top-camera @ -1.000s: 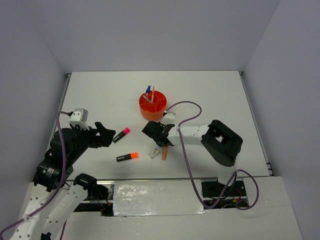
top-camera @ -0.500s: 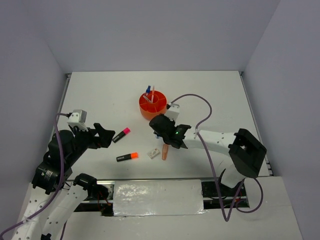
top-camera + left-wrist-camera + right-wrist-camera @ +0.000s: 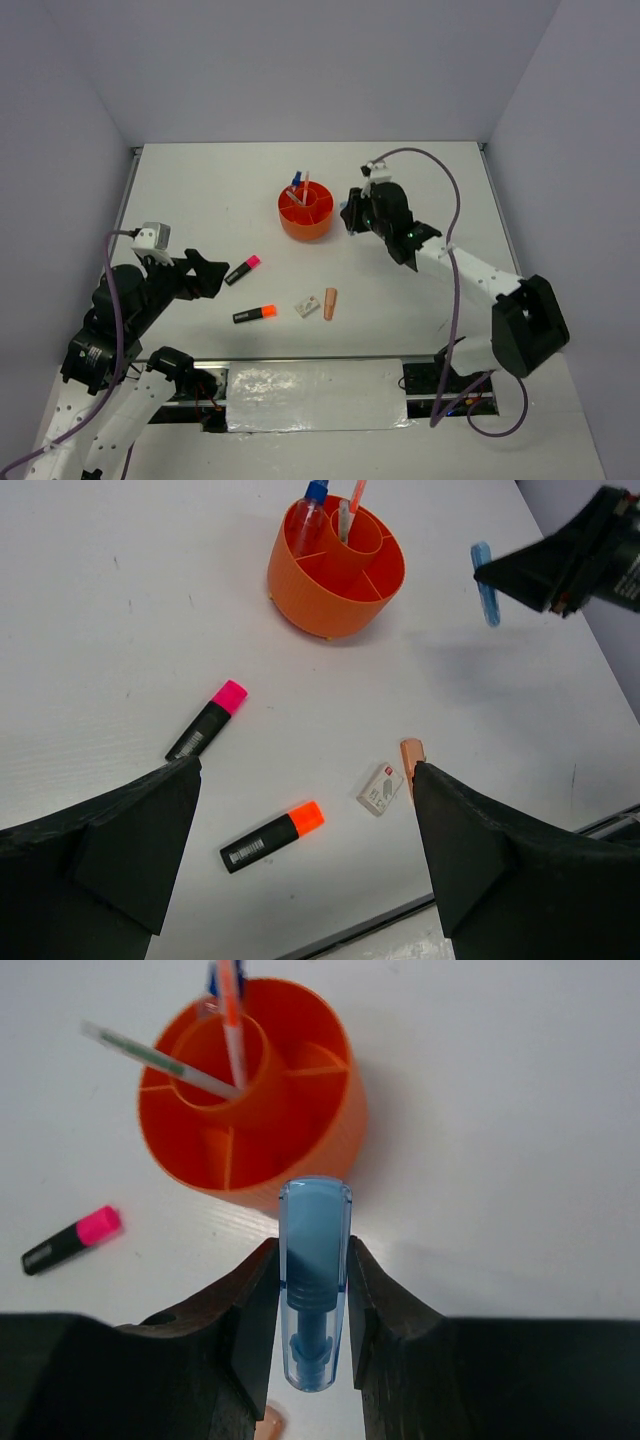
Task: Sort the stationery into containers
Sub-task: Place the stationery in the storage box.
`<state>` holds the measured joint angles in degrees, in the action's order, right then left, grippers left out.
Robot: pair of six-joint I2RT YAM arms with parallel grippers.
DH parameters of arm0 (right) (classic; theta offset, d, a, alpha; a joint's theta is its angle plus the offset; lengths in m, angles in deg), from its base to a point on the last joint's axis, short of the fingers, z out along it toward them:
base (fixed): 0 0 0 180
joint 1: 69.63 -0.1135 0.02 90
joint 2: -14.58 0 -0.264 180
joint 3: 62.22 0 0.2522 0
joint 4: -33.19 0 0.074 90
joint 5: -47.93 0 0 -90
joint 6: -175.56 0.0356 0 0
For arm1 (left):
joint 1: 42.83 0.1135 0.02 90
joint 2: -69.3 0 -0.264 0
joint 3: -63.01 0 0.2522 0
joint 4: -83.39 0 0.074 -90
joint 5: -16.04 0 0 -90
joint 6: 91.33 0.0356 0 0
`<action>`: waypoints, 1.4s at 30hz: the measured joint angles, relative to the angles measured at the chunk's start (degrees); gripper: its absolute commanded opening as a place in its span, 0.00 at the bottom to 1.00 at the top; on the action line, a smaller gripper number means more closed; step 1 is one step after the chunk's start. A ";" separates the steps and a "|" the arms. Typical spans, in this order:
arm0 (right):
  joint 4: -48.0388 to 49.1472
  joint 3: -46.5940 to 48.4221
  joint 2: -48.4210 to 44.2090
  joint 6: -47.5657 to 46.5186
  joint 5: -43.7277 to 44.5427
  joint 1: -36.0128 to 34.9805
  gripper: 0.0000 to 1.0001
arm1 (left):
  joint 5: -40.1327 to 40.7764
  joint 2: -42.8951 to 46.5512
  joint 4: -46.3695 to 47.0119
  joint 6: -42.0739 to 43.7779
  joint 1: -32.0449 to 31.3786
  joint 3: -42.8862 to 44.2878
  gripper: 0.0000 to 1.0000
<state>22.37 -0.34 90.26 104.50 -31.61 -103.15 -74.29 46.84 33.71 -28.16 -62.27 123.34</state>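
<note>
Holding, right pincer (image 3: pixel 312 1272): I see its two black fingers pinching a blue-clear marker (image 3: pixel 315 1225) between them, with the marker's rounded end sticking out past the fingertips.
Right pincer place: raised above the tabletop (image 3: pixel 200 190), just right of the tub and not touching it.
Tub: a round bright orange tub (image 3: pixel 298 229) stands upright near the middle of the tabletop, toward the far side. It has a centre cup and divider walls around it.
Tub contents: thin pens (image 3: pixel 160 1065) lean in the centre cup. A blue-topped item stands at the tub's far side; I cannot tell which compartment it is in.
Left pincer (image 3: pixel 305 768): spread wide and holding nothing, at the left and near side, above the highlighters.
Pink-capped highlighter (image 3: pixel 243 270): lying flat, near and left of the tub, well apart from it.
Orange-capped highlighter (image 3: pixel 254 314): lying flat, nearer to me than the pink one.
White eraser (image 3: pixel 307 305): flat on the tabletop, right of the orange-capped highlighter.
Salmon eraser (image 3: pixel 329 304): just right of the white eraser, close beside it.
</note>
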 measured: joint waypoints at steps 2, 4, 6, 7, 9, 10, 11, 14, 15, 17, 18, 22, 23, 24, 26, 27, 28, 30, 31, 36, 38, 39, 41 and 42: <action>0.09 5.40 4.55 -4.52 -8.00 3.30 0.11 | 0.00 0.11 0.00 0.00 -0.02 0.00 0.99; 0.87 10.64 9.29 -7.52 -15.30 6.71 0.12 | -0.04 0.26 0.00 0.07 -0.02 -0.02 0.99; 1.25 15.34 13.90 -10.01 -22.08 10.21 0.13 | -0.24 0.61 0.09 0.13 -0.02 -0.09 0.99; 0.52 18.78 16.90 -11.41 -25.75 11.96 0.13 | -0.48 0.87 0.20 0.15 -0.02 -0.09 0.99; -0.74 23.67 21.05 -13.42 -29.53 13.40 0.14 | -0.85 1.22 0.31 0.22 -0.11 -0.09 0.99; -1.31 26.47 23.37 -14.67 -31.43 13.70 0.14 | -1.11 1.40 0.35 0.39 -0.15 -0.09 0.99; -1.77 29.49 25.86 -15.80 -33.11 13.70 0.14 | -1.38 1.62 0.42 0.79 -0.22 -0.09 0.99; -3.30 36.96 32.11 -18.43 -38.18 13.64 0.15 | -1.86 1.92 0.48 1.22 -0.26 -0.09 0.99; -3.85 38.73 33.70 -19.02 -39.45 13.64 0.16 | -2.14 1.99 0.55 1.29 -0.26 -0.09 0.99; -4.44 41.07 36.02 -19.74 -41.31 13.64 0.16 | -2.69 2.08 0.81 1.38 -0.26 -0.11 0.99; -4.85 42.10 37.11 -19.93 -42.16 13.64 0.16 | -3.02 2.10 0.90 1.42 -0.26 -0.11 0.99; -5.53 45.00 40.44 -20.11 -45.18 13.64 0.17 | -3.87 2.10 1.22 1.44 -0.26 -0.33 0.99; -5.55 45.31 40.94 -20.09 -45.68 13.64 0.17 | -4.04 2.10 1.20 1.44 -0.26 -0.44 0.99; -5.46 45.33 41.29 -20.06 -46.12 13.64 0.18 | -4.15 2.10 1.22 1.46 -0.26 -0.50 0.99; -5.44 45.33 41.90 -19.91 -47.06 13.64 0.19 | -4.44 2.10 1.22 1.49 -0.26 -0.61 0.99; -5.46 45.33 42.12 -19.87 -47.41 13.64 0.19 | -4.52 2.10 1.25 1.51 -0.26 -0.61 0.99; -5.44 45.35 42.45 -19.85 -47.65 13.64 0.20 | -4.59 2.10 1.25 1.53 -0.26 -0.61 0.99; -5.44 45.57 43.06 -19.80 -47.91 13.64 0.20 | -4.74 2.10 1.25 1.60 -0.26 -0.61 0.99; -5.44 45.77 43.60 -19.74 -48.04 13.64 0.20 | -4.85 2.10 1.25 1.62 -0.26 -0.61 0.99; -5.16 47.50 46.03 -19.41 -48.43 13.64 0.21 | -4.98 2.10 1.27 1.64 -0.26 -0.61 0.99; -4.52 47.65 46.64 -18.78 -48.48 13.64 0.22 | -5.09 2.12 1.27 1.64 -0.26 -0.61 0.99; -4.39 47.67 46.86 -18.56 -48.48 13.64 0.22 | -5.11 2.14 1.29 1.64 -0.26 -0.61 0.99; -4.02 48.11 47.39 -17.94 -48.61 13.64 0.22 | -5.18 2.29 1.29 1.64 -0.26 -0.61 0.99; -3.85 48.39 47.60 -17.73 -48.68 13.64 0.22 | -5.22 2.38 1.29 1.64 -0.26 -0.61 0.99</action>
<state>18.52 48.05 137.86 86.77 -80.28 -89.51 -79.52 49.23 35.00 -26.52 -62.53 122.72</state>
